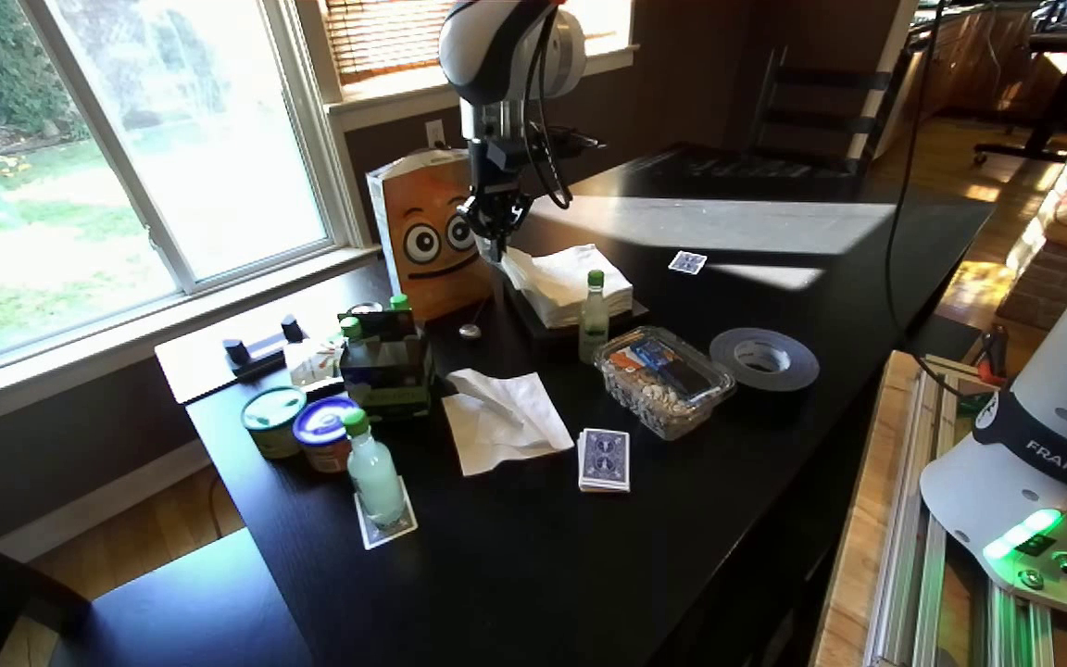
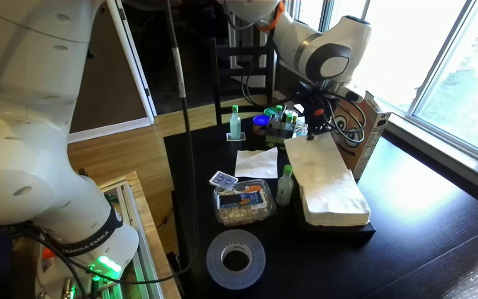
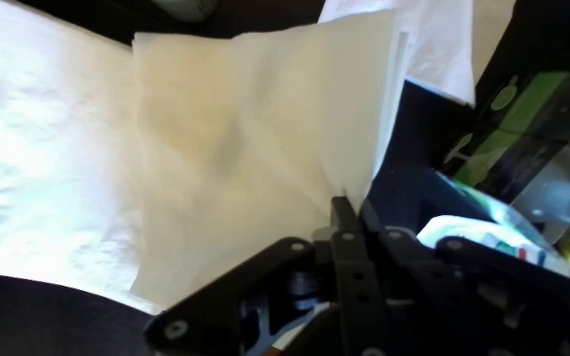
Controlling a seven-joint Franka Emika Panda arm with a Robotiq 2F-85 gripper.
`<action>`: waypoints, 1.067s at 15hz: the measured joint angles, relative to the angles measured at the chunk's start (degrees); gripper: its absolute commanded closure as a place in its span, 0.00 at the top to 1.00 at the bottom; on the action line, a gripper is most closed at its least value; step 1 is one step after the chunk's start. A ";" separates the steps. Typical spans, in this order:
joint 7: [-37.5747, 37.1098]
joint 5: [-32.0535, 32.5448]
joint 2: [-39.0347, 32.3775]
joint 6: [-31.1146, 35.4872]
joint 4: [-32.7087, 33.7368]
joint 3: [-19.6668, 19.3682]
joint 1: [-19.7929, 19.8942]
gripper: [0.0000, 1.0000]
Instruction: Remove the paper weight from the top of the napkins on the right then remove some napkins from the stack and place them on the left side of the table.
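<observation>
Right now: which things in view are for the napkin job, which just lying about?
Job:
square white paper napkins
black gripper, shut on some
glossy black rectangular table
paper weight: can't pick out

Lying about:
orange cardboard box with cartoon face
round grey tape roll
rectangular clear plastic tray

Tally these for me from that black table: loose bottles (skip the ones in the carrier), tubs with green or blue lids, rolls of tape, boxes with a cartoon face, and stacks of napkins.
Loose bottles: 2
Green- or blue-lidded tubs: 2
Tape rolls: 1
Cartoon-face boxes: 1
Napkin stacks: 1
Total: 7
</observation>
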State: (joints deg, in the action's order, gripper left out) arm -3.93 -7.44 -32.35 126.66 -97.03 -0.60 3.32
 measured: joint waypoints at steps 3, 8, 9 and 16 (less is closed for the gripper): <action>5.39 0.01 -0.72 -3.39 -0.25 2.54 -0.50 0.01; 14.65 0.02 -5.32 -10.98 1.34 5.16 -0.57 0.01; 16.74 0.05 -6.02 -12.24 1.49 5.59 -0.58 0.01; 26.96 0.11 -6.15 -20.03 2.21 6.71 0.32 0.01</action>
State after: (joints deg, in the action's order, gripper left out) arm 23.03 -7.33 -38.51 106.63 -94.82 6.10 3.64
